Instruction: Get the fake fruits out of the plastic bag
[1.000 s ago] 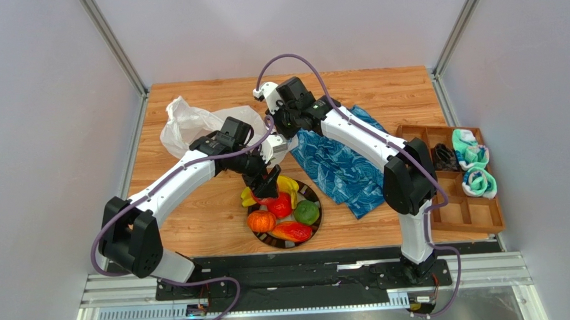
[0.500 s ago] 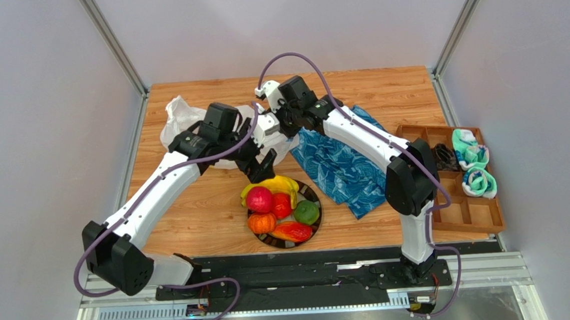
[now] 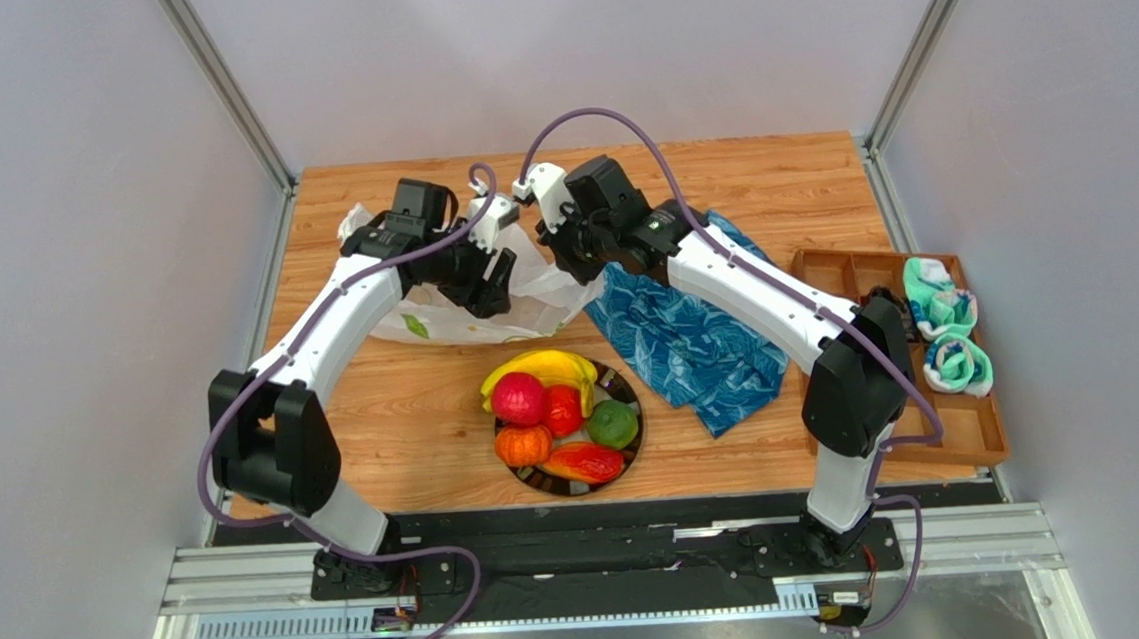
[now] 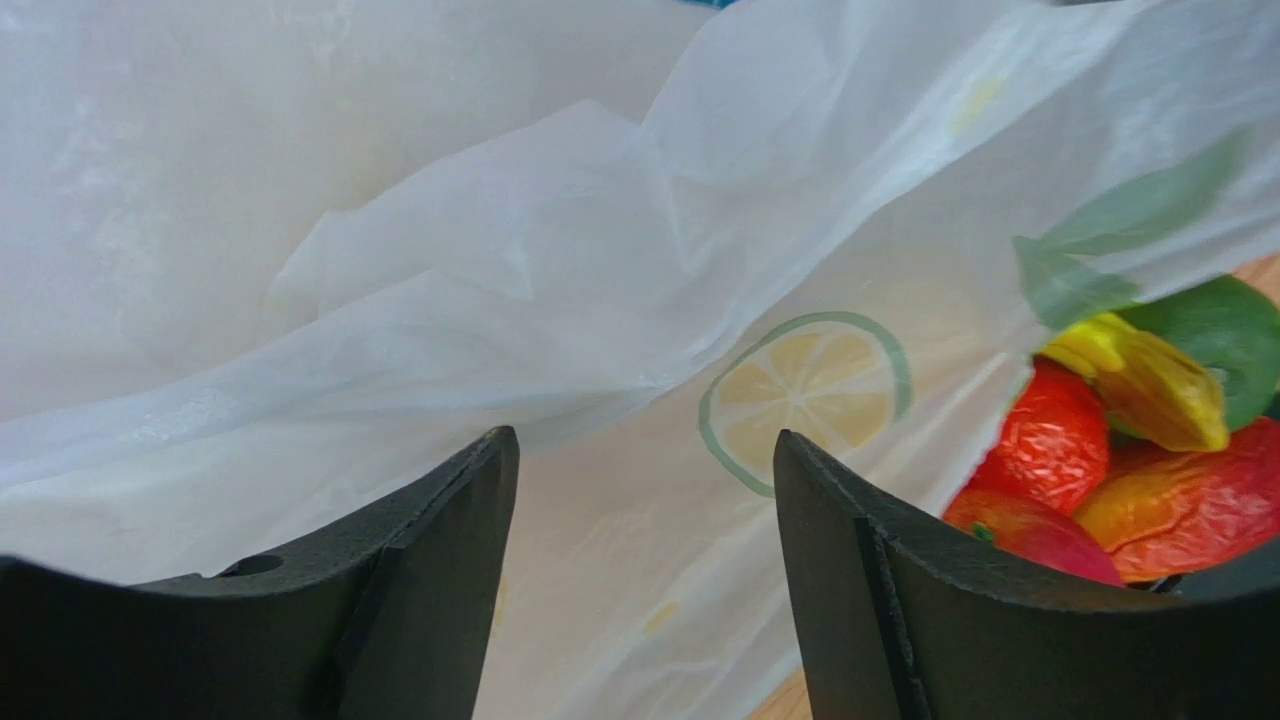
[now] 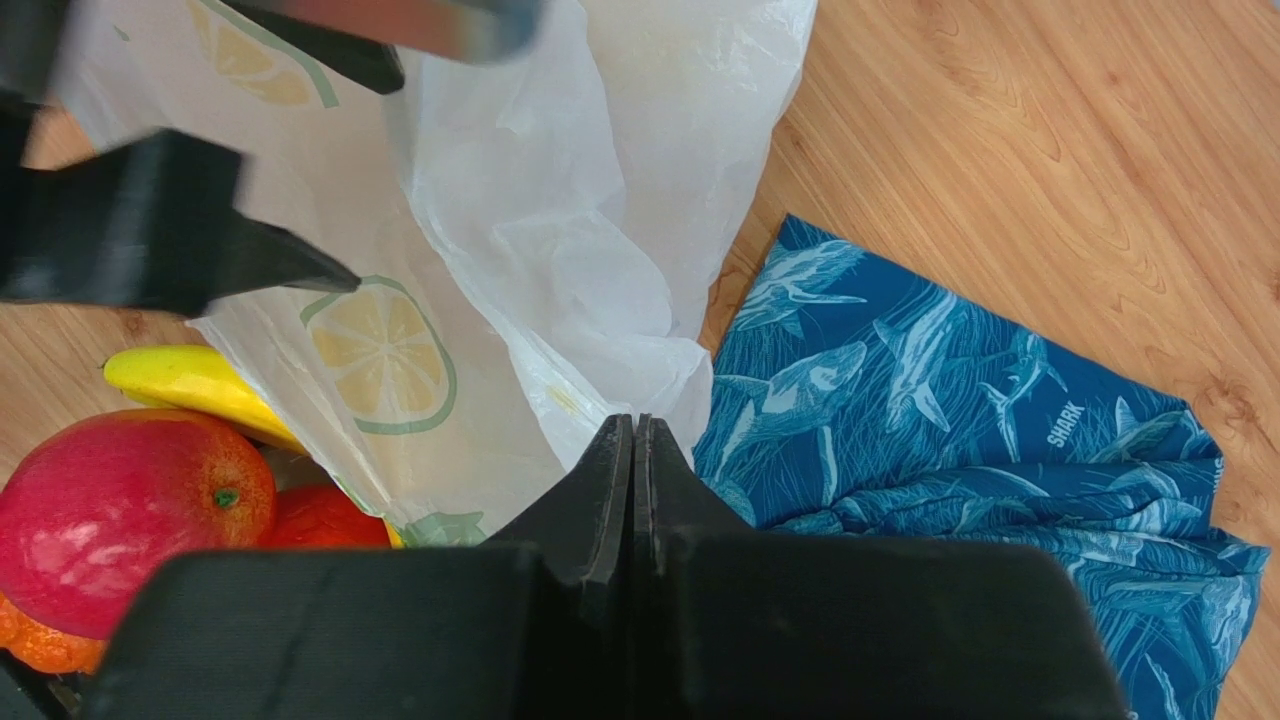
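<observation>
**A:** Top external: fake fruits (image 3: 560,411) all piled on the plate (image 3: 623,385), near-middle of the tabletop (image 3: 387,423). The plastic bag (image 3: 447,310) is just behind the plate, its near edge close to the banana bunch (image 3: 541,367).

**B:** Claws?

**A:** Left claw (image 4: 643,450): jaws well apart, nothing between them, nosing at the bag film. Right claw (image 5: 633,428): jaws flat together, with bag film running right up to the tips. I read that as a pinch on the bag's edge, beside the blue cloth (image 5: 977,435).

**B:** Anything left in the bag?

**A:** Can't tell. It looks slack and flat. The lemon print shows, and I see no lump.

**B:** Handling?

**A:** The bag is likely near weightless, crinkly and slippery, and it collapses when let go. Best hold is a handle or a gathered fold at the mouth, since a single flat layer would slide out. The fruits look light, hard and glossy, and the round ones will probably roll. Grip those across the middle, and take the banana bunch at its thickest part.
</observation>
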